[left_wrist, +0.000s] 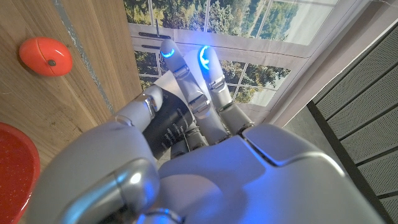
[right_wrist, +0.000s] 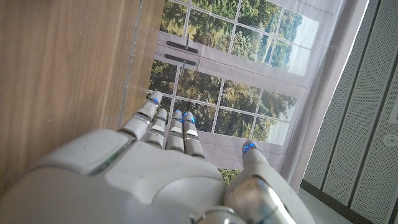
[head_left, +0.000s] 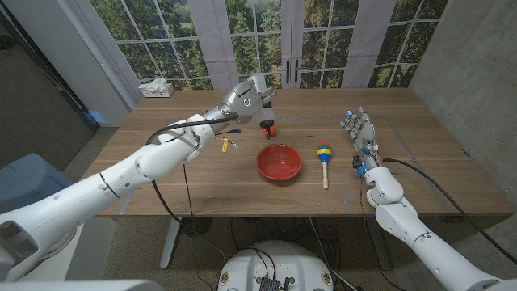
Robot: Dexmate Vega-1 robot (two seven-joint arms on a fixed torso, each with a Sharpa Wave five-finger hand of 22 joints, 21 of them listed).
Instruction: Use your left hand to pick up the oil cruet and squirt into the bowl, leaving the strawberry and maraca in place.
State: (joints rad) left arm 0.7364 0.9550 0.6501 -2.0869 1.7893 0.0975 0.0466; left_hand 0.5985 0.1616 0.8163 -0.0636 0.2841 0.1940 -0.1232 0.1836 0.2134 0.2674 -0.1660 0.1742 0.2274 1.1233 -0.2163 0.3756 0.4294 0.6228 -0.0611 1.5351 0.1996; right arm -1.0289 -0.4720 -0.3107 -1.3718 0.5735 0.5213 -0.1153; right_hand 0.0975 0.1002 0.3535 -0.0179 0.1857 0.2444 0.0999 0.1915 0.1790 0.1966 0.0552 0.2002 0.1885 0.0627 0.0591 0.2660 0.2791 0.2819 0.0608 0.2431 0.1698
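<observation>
The left hand is raised above the worktop, behind the red bowl. Its fingers are clamped around the oil cruet, a dark bottle with a white label, seen best in the left wrist view. The thumb presses on one side of the cruet and the other fingers wrap the opposite side. The strawberry lies on the worktop just below this hand, between it and the bowl. The maraca lies just beside the bowl, on the side of the right hand. The right hand is above the worktop well apart from the maraca. Its fingers are stretched out, side by side, and hold nothing. A yellow tag and a blue plug hang from the left arm's cables.
</observation>
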